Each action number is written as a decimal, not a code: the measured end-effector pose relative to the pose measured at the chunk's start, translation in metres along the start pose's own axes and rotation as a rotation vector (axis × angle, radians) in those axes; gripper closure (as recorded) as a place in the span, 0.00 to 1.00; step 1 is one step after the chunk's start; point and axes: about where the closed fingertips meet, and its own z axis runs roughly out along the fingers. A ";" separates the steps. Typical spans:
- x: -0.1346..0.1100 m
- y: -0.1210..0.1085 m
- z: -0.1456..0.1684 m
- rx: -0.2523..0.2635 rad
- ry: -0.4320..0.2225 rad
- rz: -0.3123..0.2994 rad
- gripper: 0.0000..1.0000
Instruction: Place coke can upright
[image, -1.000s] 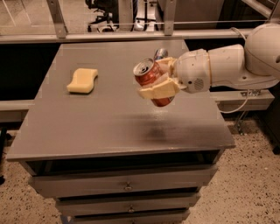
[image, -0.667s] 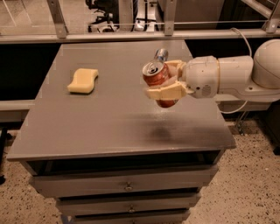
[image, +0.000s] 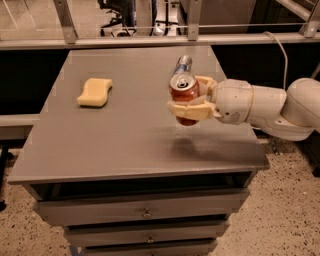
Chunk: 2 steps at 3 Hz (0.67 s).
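Cream two-finger gripper (image: 187, 98), centre right of frame, is closed around the red-orange aluminium coke can (image: 183, 89). Can held clear above grey table (image: 125, 135), silver top upward. Slim silver-blue can (image: 183, 63) lies just behind.

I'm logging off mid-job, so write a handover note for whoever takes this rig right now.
Gripper: jaws shut on the coke can, held clear above the table, right of centre, top up, about upright.
Done: can grasped and off the surface.
Left: lower it onto bare table, release, back away.
Mind the slim silver-and-blue can lying just behind; the yellow sponge sits far left.
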 end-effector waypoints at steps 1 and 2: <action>0.007 -0.001 0.008 -0.002 -0.048 0.023 0.85; 0.015 0.002 0.023 -0.025 -0.068 0.071 0.62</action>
